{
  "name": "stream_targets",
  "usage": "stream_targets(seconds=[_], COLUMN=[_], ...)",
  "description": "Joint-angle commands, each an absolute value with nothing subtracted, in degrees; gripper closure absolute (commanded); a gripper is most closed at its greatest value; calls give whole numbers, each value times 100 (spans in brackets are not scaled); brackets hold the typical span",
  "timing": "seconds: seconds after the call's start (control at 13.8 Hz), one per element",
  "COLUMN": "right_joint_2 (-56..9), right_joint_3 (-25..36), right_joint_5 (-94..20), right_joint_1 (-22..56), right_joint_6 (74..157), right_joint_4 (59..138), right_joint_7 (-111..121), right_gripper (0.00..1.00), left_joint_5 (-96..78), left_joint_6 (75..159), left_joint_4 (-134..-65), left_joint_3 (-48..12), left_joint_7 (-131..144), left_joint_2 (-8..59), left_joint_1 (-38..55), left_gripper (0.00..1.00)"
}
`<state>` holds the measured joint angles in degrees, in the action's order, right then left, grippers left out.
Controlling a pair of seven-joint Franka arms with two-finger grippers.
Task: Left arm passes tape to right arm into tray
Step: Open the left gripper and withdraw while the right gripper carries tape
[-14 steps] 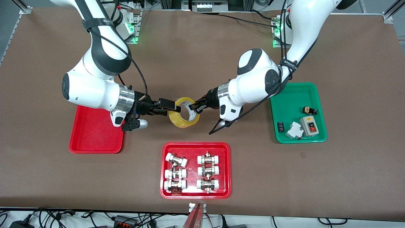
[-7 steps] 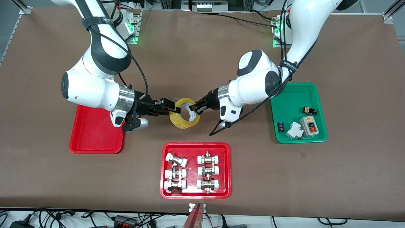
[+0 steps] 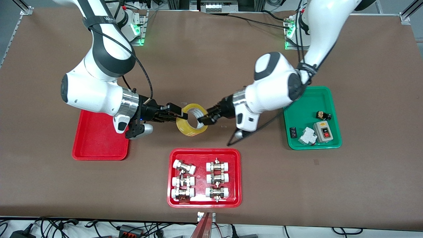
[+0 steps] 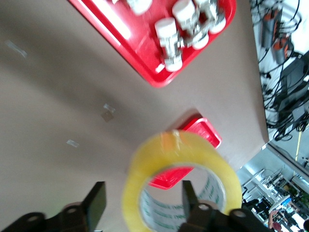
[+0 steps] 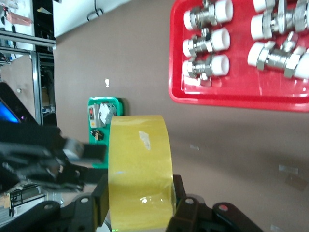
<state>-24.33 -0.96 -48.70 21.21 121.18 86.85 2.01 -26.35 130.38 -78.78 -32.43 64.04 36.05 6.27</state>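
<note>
Tape point(image 3: 191, 119) is hanging in the air over the bare bench point(image 3: 211, 59), up above the stretch between the plain red tray point(image 3: 99, 140) and the green tray point(image 3: 310, 117), with the red tray of metal fittings point(image 3: 204, 177) nearer the front camera. I am holding it from one end. My right end effector point(image 3: 180, 115) is clamping the roll across its yellow band, one finger point(image 5: 102, 198) pressing each flat face. My left end effector point(image 3: 205, 118) is spreading its fingers point(image 4: 189, 195), one standing inside the whitish core and the other outside the band with a gap showing, so it is not squeezing the roll. The plain red tray is sitting at the right arm's end of the bench, partly under my right wrist.
</note>
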Motion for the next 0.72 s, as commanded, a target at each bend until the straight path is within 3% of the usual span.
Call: stream_targets(seconds=[0.0,0.36,0.51,0.65], right_joint_2=[-2478,-2592,-2645,-2794], right_joint_3=[-79,-70,-70,-70], right_joint_5=[-4896,-4431,-4036,-3876], right_joint_1=[1716,389,-85,-604], right_joint_6=[11815,9874,9494,9221], right_joint_4=[8490,8648,8840,9139], right_joint_7=[281,1360,2105,3133], right_gripper=[100,100,100,100], left_joint_5=[-2707,-731,-441,330], left_joint_6=[12115,9577,8591,8123], left_joint_4=[-7840,-7831,-7831,-7831], left_joint_3=[-3287,-3322,-3296,-3340], left_joint_7=[6355,4595,2830,1220], left_joint_2=[3341,2823,2628,2418], left_joint_1=[-85,-1115,-1702,-2213], left_gripper=[0,0,0,0])
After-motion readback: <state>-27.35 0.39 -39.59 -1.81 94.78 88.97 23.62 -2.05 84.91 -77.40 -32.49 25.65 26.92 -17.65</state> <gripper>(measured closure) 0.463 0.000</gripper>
